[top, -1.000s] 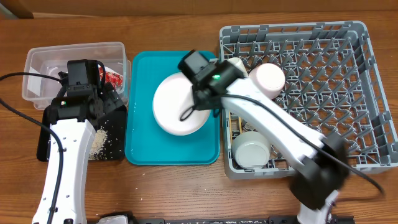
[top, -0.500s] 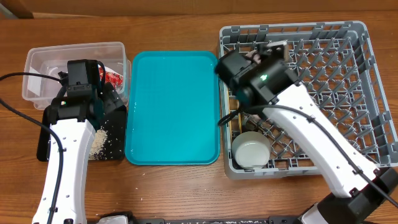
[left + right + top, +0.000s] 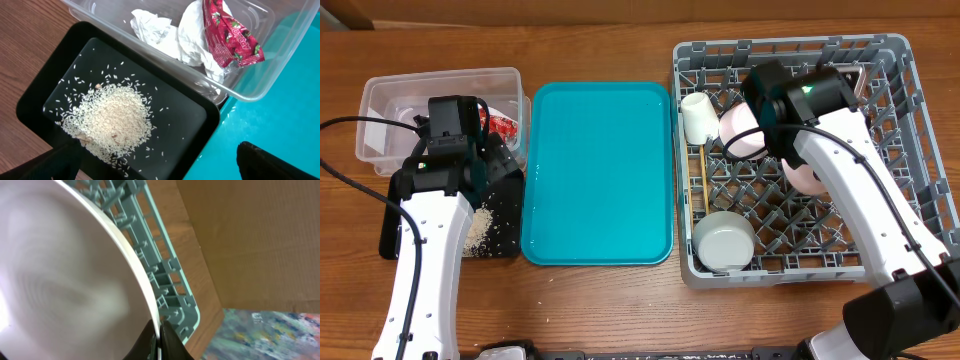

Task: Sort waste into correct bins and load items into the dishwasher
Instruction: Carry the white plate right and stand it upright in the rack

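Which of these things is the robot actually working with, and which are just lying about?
Part of the job: napkin, red wrapper, rice, clear tub, black tray, dish rack, pink plate, pink bowl, white bowl, white cup, chopsticks, teal tray.
Just lying about: cardboard box.

Print on the crumpled red snack wrapper (image 3: 231, 37) can be read only in part.

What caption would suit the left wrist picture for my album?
Sorted waste: rice grains heaped in the black tray, crumpled napkin and red wrapper in the clear tub.
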You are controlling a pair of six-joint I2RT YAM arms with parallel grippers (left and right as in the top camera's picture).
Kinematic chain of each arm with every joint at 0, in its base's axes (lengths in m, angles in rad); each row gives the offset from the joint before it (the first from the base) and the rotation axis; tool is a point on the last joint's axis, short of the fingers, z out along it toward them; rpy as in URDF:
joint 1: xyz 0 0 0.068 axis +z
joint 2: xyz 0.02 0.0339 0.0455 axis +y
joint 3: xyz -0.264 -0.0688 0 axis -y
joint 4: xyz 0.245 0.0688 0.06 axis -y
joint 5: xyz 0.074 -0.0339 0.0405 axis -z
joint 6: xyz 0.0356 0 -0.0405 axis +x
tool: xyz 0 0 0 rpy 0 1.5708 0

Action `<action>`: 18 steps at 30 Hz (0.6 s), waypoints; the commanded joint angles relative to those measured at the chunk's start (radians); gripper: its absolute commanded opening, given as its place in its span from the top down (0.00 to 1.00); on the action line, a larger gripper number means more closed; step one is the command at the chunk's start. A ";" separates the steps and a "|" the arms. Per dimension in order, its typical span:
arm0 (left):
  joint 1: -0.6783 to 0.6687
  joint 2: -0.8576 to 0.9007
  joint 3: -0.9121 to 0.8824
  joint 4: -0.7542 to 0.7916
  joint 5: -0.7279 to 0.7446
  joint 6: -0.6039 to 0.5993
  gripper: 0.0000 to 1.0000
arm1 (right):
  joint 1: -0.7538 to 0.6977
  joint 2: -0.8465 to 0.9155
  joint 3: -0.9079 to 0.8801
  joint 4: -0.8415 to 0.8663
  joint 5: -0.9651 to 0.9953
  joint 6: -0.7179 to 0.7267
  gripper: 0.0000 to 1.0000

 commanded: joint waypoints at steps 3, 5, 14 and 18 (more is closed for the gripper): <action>0.004 -0.010 0.011 0.001 0.007 0.011 0.00 | 0.003 -0.016 -0.122 0.007 0.015 0.044 0.96; 0.004 -0.010 0.011 0.001 0.007 0.011 0.00 | 0.003 -0.016 -0.160 0.023 0.015 0.049 0.96; 0.004 -0.010 0.011 0.001 0.007 0.011 0.00 | 0.003 -0.016 -0.182 0.095 0.010 0.044 0.96; 0.004 -0.010 0.011 0.001 0.007 0.011 0.00 | 0.003 -0.016 -0.182 0.096 0.011 0.041 0.89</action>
